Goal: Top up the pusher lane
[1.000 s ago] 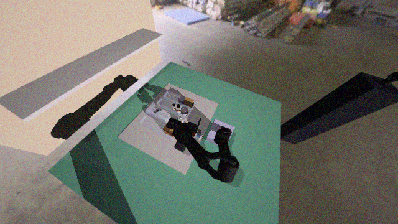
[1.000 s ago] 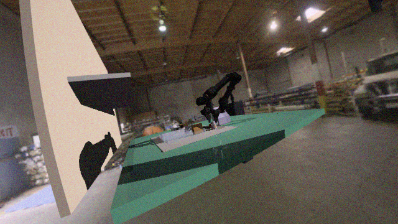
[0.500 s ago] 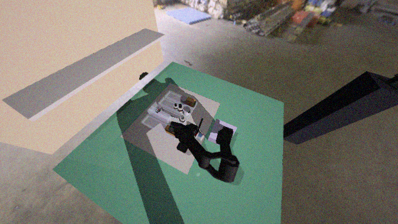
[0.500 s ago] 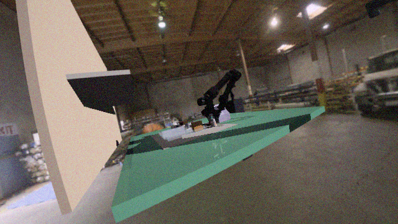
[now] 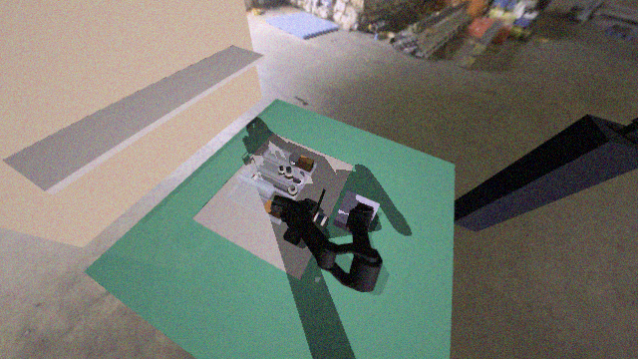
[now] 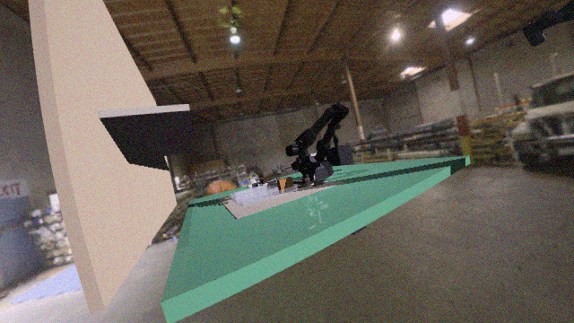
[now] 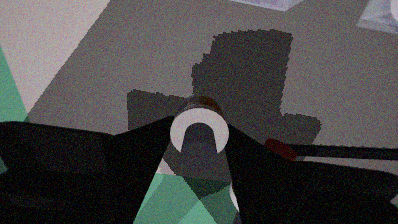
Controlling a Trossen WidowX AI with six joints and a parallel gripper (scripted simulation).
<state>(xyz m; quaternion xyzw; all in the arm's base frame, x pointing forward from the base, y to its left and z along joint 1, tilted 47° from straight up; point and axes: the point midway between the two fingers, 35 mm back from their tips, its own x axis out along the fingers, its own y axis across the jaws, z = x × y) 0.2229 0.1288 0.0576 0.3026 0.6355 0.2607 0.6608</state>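
- 1 gripper [image 5: 297, 217] [image 6: 307, 178] [image 7: 199, 125], 2 fingers, one per side of the jar, pinching it;
- 1 loose white-topped jar [image 7: 200, 115] between the fingertips, over the grey mat [image 5: 234, 214] [image 6: 244, 213] [image 7: 65, 30]; match to lane jar can't tell;
- 1 red-tipped black rod [image 7: 345, 152] just beside one finger, little side room there;
- 1 clear lane unit [image 5: 269, 167] apart from gripper, bare mat between; mat edge borders green tabletop [image 5: 399, 309] [image 6: 269, 242] [image 7: 172, 200]

Grain is speckling all three views. Hard-edged shadows are crossing the green counter [image 5: 199, 294] [image 6: 269, 242] and grey mat [image 5: 234, 214] [image 6: 251, 208] [image 7: 65, 55]. Ceiling lamps [image 6: 235, 39] are glaring in the exterior view; its background is blurring. Dark jaws are losing surface detail.
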